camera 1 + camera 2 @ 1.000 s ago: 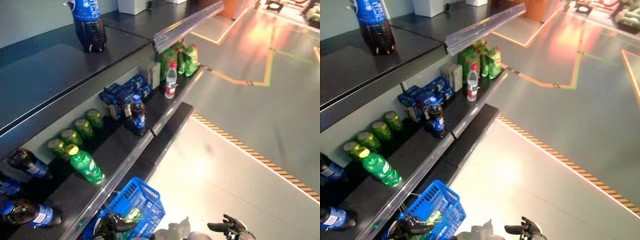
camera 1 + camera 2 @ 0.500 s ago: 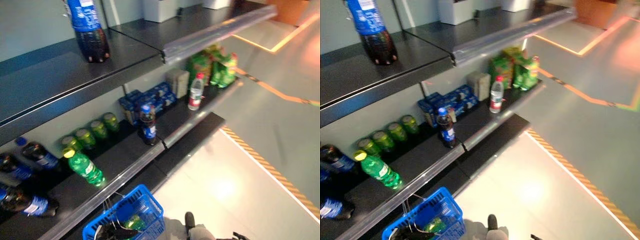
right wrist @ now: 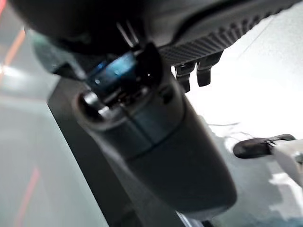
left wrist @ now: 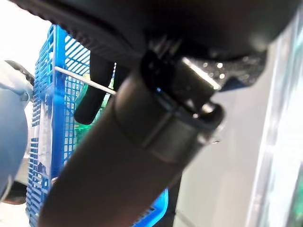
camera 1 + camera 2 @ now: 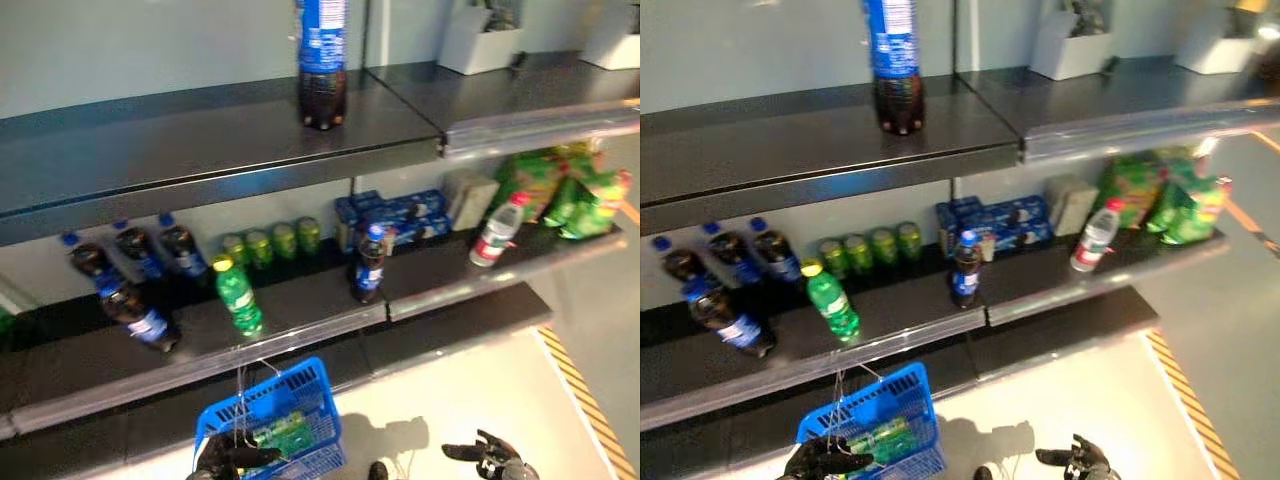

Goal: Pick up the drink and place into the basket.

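1. Camera is swinging versus the earlier frames: the shelving was running diagonally, now it is sitting nearly square-on. Shelf stock is not shifting relative to itself, so this is a view change only.
2. More of the shelf (image 5: 300,320) is showing on the left now: a cluster of dark cola bottles (image 5: 140,260) with blue caps, one of them lying tilted in front of the others.
3. Blue basket (image 5: 275,415) is hanging below the middle shelf edge, as before, with a green drink (image 5: 285,435) lying inside it. In the earlier frames the drink was already in the basket.
4. Left robot hand (image 5: 228,458) is sitting at the basket's near rim, fingers curling round the thin wire handle (image 4: 85,81). The left wrist view is showing a dark finger hooking over that wire, with the blue mesh behind it.
5. Right robot hand (image 5: 490,455) is hovering low over the pale floor (image 5: 450,390), well apart from the basket, fingers spreading loosely and holding nothing. It is still empty, same as a second ago.
6. On the middle shelf: a green soda bottle (image 5: 237,295) is standing upright near the front edge, four green cans (image 5: 270,243) are lining up behind it, and a small cola bottle (image 5: 368,265) is standing in front of blue boxes (image 5: 395,212).
7. Further right, a clear water bottle (image 5: 495,232) is leaning by green snack bags (image 5: 560,190).
8. A large cola bottle (image 5: 322,62) is standing alone on the top shelf.
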You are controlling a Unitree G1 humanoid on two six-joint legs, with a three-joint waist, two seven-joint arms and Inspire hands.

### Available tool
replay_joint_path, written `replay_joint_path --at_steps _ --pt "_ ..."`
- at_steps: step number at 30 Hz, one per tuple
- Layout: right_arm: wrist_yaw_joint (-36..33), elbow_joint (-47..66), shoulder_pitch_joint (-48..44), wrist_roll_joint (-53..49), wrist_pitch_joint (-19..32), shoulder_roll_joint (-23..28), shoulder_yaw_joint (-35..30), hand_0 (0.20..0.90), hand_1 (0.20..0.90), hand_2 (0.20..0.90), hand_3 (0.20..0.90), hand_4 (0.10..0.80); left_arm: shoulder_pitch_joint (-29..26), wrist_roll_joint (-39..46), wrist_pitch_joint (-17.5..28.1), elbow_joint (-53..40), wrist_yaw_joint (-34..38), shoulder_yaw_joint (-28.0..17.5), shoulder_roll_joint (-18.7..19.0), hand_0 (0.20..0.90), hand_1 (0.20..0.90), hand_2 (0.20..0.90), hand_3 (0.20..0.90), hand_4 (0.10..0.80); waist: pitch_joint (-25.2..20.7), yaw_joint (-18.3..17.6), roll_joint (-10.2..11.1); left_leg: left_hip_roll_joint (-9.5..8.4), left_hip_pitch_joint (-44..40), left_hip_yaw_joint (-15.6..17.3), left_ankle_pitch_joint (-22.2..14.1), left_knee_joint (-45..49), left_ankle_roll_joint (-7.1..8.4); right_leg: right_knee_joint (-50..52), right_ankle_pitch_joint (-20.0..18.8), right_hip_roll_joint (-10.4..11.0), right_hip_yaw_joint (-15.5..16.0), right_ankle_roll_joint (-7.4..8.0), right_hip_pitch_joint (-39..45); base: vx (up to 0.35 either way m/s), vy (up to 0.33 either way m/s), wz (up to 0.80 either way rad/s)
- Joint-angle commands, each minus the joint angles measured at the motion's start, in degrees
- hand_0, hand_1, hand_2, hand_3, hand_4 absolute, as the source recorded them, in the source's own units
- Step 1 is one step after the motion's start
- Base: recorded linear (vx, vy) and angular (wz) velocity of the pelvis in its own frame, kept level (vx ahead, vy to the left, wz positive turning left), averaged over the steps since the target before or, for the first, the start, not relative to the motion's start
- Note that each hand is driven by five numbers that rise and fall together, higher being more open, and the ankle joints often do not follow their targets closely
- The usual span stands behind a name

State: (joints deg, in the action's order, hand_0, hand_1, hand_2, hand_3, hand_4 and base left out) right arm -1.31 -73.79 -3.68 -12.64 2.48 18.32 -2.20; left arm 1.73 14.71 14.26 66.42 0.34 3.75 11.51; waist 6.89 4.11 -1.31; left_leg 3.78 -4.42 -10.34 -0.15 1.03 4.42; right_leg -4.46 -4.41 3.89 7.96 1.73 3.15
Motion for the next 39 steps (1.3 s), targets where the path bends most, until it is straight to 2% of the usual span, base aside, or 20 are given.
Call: replay_joint_path --at_steps 1,3,6,7,11,13,14,16,17,18,19,20,21,22,24,27,29,31,34,39 --pt "-3.27 -0.74 0.39 -0.67 2.08 1.47 -1.19 0.900 0.900 0.900 0.900 0.800 -2.94 1.78 6.85 -5.36 -0.55 -2.42 5.81 0.300 0.300 0.300 0.200 0.100 -2.88 0.23 1.99 0.63 -0.54 13.14 -0.48 -0.04 1.30 1.81 1.24 4.32 4.82 2.13 -0.10 -0.353 0.125 1.53" --pt "-2.82 -0.81 0.66 0.48 2.18 1.59 -1.50 0.900 0.900 0.900 0.900 0.800 -3.09 2.61 6.75 -5.47 0.38 -1.98 5.11 0.300 0.300 0.300 0.200 0.100 -2.84 -0.97 2.06 1.36 0.15 15.72 1.28 4.37 2.23 1.37 1.24 4.69 6.19 1.65 0.36 -0.268 0.156 2.09" --pt "-2.40 -0.87 1.22 0.74 2.66 1.70 -1.63 0.900 0.900 0.900 0.900 0.800 -3.35 3.01 6.57 -5.57 0.36 -2.36 5.03 0.300 0.300 0.300 0.200 0.100 -2.85 -1.78 2.21 3.04 0.34 17.17 2.99 6.63 2.78 0.88 0.89 5.00 6.49 1.52 0.59 -0.146 0.156 1.00" --pt "-1.75 -1.35 1.79 1.48 3.31 1.90 -1.87 0.900 0.900 0.900 0.900 0.800 -3.71 2.92 6.36 -5.68 0.18 -2.69 4.78 0.300 0.300 0.300 0.200 0.100 -3.16 -2.24 2.09 4.72 0.02 18.07 3.50 5.75 3.07 0.52 0.50 5.52 6.99 1.98 0.69 -0.180 0.300 0.75" --pt "-2.13 -1.98 1.53 3.03 2.95 2.76 -2.13 0.900 0.900 0.900 0.900 0.800 -3.48 3.53 7.07 -5.66 -0.19 -2.71 4.40 0.300 0.300 0.300 0.200 0.100 -3.26 -2.48 0.83 5.28 -2.47 17.99 1.17 -1.61 3.44 1.06 -0.51 7.36 6.87 4.10 -0.11 -0.136 0.321 0.81" --pt "-2.32 -1.50 1.18 3.45 2.46 3.09 -2.37 0.900 0.900 0.900 0.900 0.800 -3.39 3.76 7.30 -5.80 -0.36 -2.82 4.61 0.300 0.300 0.300 0.200 0.100 -2.85 -2.48 0.47 4.94 -3.67 18.52 0.47 -4.32 3.67 1.13 -1.79 9.07 7.26 6.01 -0.83 -0.146 0.328 0.50" --pt "-2.32 -1.50 1.18 3.45 2.46 3.09 -2.37 0.900 0.900 0.900 0.900 0.800 -3.39 3.76 7.30 -5.80 -0.36 -2.82 4.61 0.300 0.300 0.300 0.200 0.100 -2.85 -2.48 0.47 4.94 -3.67 18.52 0.47 -4.32 3.67 1.13 -1.79 9.07 7.26 6.01 -0.83 -0.094 0.216 0.36" --pt "-2.68 -1.11 0.95 2.94 2.34 2.90 -2.44 0.900 0.900 0.900 0.900 0.800 -3.34 3.92 7.45 -5.75 -0.65 -3.16 5.02 0.300 0.300 0.300 0.200 0.100 -2.48 -2.59 0.43 4.82 -4.22 19.46 0.16 -5.20 3.60 1.29 -2.99 10.58 7.54 7.57 -1.71 -0.073 0.198 0.22" --pt "-3.42 -0.49 0.73 2.72 1.15 2.71 -2.63 0.900 0.900 0.900 0.900 0.800 -3.13 3.88 7.63 -5.52 -0.92 -3.64 5.74 0.300 0.300 0.300 0.200 0.100 -2.14 -2.60 0.58 4.17 -4.41 19.52 -0.48 -5.55 3.11 1.39 -3.72 11.53 7.44 8.74 -2.12 -0.149 0.346 0.12" --pt "-2.85 0.24 0.88 2.24 0.82 2.19 -2.91 0.900 0.900 0.900 0.900 0.800 -3.13 4.45 7.74 -5.57 -0.83 -4.07 6.68 0.300 0.300 0.300 0.200 0.100 -1.45 -2.05 1.34 2.49 -4.20 18.69 -1.61 -5.10 1.88 0.75 -5.98 13.29 7.18 10.08 -2.66 -0.169 0.370 0.01" --pt "-2.32 -0.04 1.10 3.15 1.15 2.00 -3.21 0.900 0.900 0.900 0.900 0.800 -3.05 4.30 7.65 -5.62 -1.22 -4.53 7.78 0.300 0.300 0.300 0.200 0.100 -0.97 -1.50 1.85 1.09 -4.26 18.33 -2.38 -5.14 1.01 0.41 -8.07 14.88 7.28 10.62 -3.55 -0.141 0.280 -0.10" --pt "-2.60 -0.20 1.21 2.80 1.15 1.93 -3.30 0.900 0.900 0.900 0.900 0.800 -3.04 4.20 7.62 -5.47 -1.34 -4.74 8.07 0.300 0.300 0.300 0.200 0.100 -0.89 -1.36 2.01 0.66 -4.25 18.31 -2.57 -5.14 0.76 0.33 -8.65 15.36 7.30 10.80 -3.85 -0.102 0.215 -0.13" --pt "-3.03 -0.49 1.52 1.76 0.64 1.80 -4.08 0.900 0.900 0.900 0.900 0.800 -3.23 3.59 7.20 -4.93 -1.46 -5.36 8.70 0.300 0.300 0.300 0.200 0.100 -0.67 -1.15 2.19 -0.67 -4.08 17.79 -3.15 -5.33 -0.21 0.38 -9.90 16.14 7.14 11.05 -4.89 -0.068 0.153 -0.08" --pt "-3.08 -0.75 1.68 1.77 0.53 1.68 -4.48 0.900 0.900 0.900 0.900 0.800 -3.38 3.08 6.85 -4.61 -1.29 -5.47 9.04 0.300 0.300 0.300 0.200 0.100 -0.52 -1.34 2.28 -1.23 -4.03 17.42 -3.41 -5.30 -0.71 0.69 -10.34 16.15 6.35 10.89 -5.46 -0.061 0.158 0.03" --pt "-2.89 -1.43 1.90 1.69 0.58 1.20 -4.75 0.900 0.900 0.900 0.900 0.800 -3.71 2.56 6.71 -3.51 -0.93 -5.14 9.46 0.300 0.300 0.300 0.200 0.100 -0.30 -2.59 2.36 -2.20 -3.92 16.69 -3.80 -4.95 -2.15 4.14 -9.92 14.97 2.14 10.11 -7.27 -0.023 0.093 0.11" --pt "-2.57 -2.26 1.61 1.20 0.52 0.97 -4.37 0.900 0.900 0.900 0.900 0.800 -4.74 2.15 6.47 -2.48 -0.99 -4.70 10.02 0.300 0.300 0.300 0.200 0.100 -0.30 -3.82 2.01 -2.31 -2.66 16.39 -4.07 -3.13 -3.61 8.18 -5.91 12.31 -1.79 8.60 -7.52 -0.021 0.010 0.24" --pt "-2.14 -2.87 1.24 1.18 0.25 1.02 -4.19 0.900 0.900 0.900 0.900 0.800 -5.36 1.49 6.23 -2.27 -0.50 -4.33 10.06 0.300 0.300 0.300 0.200 0.100 -0.52 -4.10 1.88 -2.24 -1.93 15.87 -4.16 -2.29 -4.15 8.22 -3.51 10.84 -3.26 8.09 -6.73 -0.009 -0.059 0.27" --pt "-1.99 -3.39 1.20 1.35 0.37 0.98 -3.85 0.900 0.900 0.900 0.900 0.800 -5.61 1.47 6.12 -2.05 -0.02 -4.00 10.16 0.300 0.300 0.300 0.200 0.100 -0.69 -4.03 2.13 -2.34 -1.21 15.22 -4.28 -1.36 -4.35 7.07 -2.39 9.87 -3.96 7.96 -5.60 0.021 -0.132 0.19" --pt "-1.59 -3.18 0.29 0.84 -0.86 0.87 -2.68 0.900 0.900 0.900 0.900 0.800 -5.78 2.68 5.17 -2.59 0.28 -4.13 9.83 0.300 0.300 0.300 0.200 0.100 -1.24 -3.94 2.27 -1.01 -1.83 15.34 -4.15 -1.29 -3.37 5.45 -1.11 8.67 -3.53 7.65 -3.53 0.066 -0.166 0.27" --pt "-1.90 -3.24 -0.07 0.43 -1.49 1.54 -2.55 0.900 0.900 0.900 0.900 0.800 -5.50 2.54 5.44 -5.10 -1.36 -2.55 8.30 0.300 0.300 0.300 0.200 0.100 -1.95 -3.73 1.54 0.17 -3.34 15.96 -3.28 -3.09 -2.18 3.18 0.11 7.53 -2.45 6.76 -0.07 0.069 -0.065 0.08"
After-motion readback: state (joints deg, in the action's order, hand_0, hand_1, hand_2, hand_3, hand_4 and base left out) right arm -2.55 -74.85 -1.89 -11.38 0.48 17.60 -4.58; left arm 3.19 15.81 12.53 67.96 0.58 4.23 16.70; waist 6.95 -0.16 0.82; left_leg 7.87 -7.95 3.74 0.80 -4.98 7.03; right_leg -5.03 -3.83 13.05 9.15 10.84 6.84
